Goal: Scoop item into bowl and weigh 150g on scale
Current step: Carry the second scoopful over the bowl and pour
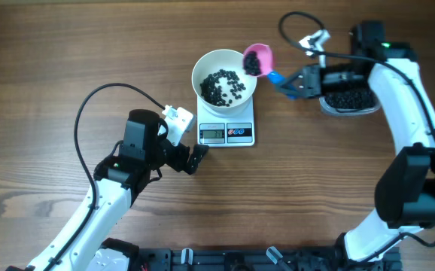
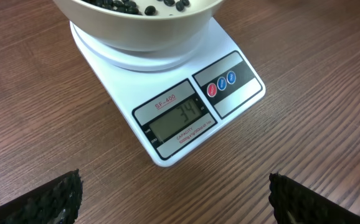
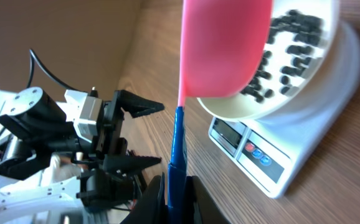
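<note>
Right gripper: pressed together on the blue handle of the scoop, which runs straight out from between the jaws.

Scoop: pink cup on a blue handle, carrying a small load of black beads. The cup sits at the 2 o'clock rim of the bowl, overlapping it only a little in the overhead view. Its long axis runs from the right gripper toward 10 o'clock.

Bowl: white and round, seated on the scale. It holds a thin scatter of beads on its floor and lies at about 9 o'clock from the right gripper, just beyond the cup.

Scale: white, with display and three buttons on its 6 o'clock edge. The display reads 34 in the left wrist view, judged well short of target.

Tub: holds the bead supply, just beside the right gripper at 3 o'clock.

Left gripper: spread wide and empty, near the scale's 7 o'clock corner without touching it, facing the display.

Tabletop: brown wood.

Coming move, judged: the right arm carries the cup further toward 9 o'clock over the bowl's centre, then rolls it about the handle axis to tip.
</note>
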`<act>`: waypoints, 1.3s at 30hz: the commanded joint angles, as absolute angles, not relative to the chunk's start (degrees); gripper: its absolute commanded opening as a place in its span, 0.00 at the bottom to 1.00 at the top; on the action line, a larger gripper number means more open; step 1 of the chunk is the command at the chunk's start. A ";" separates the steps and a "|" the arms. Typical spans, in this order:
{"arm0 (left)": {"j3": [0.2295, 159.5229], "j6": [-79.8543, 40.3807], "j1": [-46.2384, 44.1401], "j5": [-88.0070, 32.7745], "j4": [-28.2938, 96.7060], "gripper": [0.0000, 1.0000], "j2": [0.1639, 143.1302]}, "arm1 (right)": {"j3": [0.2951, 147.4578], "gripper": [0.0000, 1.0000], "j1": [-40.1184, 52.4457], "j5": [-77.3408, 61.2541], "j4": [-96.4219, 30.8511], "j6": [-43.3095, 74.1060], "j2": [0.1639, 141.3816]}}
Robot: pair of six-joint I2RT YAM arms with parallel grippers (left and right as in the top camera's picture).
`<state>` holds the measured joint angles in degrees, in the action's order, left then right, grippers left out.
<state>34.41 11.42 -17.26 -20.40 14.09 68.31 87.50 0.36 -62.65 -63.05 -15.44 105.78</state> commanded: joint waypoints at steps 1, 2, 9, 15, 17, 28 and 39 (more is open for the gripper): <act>34.28 11.09 -17.47 -20.05 14.00 1.00 68.31 | 90.65 0.04 6.92 -50.85 -60.93 -7.18 106.50; 34.28 11.09 -17.47 -20.05 14.00 1.00 68.31 | 91.68 0.04 9.54 -45.30 -60.60 -5.61 106.50; 34.28 11.09 -17.47 -20.05 14.00 1.00 68.31 | 96.49 0.04 25.23 -8.69 -59.99 -1.28 106.50; 34.28 11.09 -17.47 -20.05 14.00 1.00 68.31 | 96.49 0.04 35.00 14.20 -58.85 0.21 106.50; 34.28 11.09 -17.47 -20.05 14.00 1.00 68.31 | 96.49 0.04 36.86 18.11 -58.08 0.23 106.50; 34.28 11.09 -17.47 -20.05 14.00 1.00 68.31 | 96.51 0.04 36.95 13.19 -54.61 -0.03 103.85; 34.28 11.09 -17.47 -20.05 14.00 1.00 68.31 | 96.49 0.04 11.25 -0.99 -62.70 -2.76 89.95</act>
<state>34.41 11.42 -17.26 -20.40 14.09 68.31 95.31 17.15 1.43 -60.51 -1.52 92.51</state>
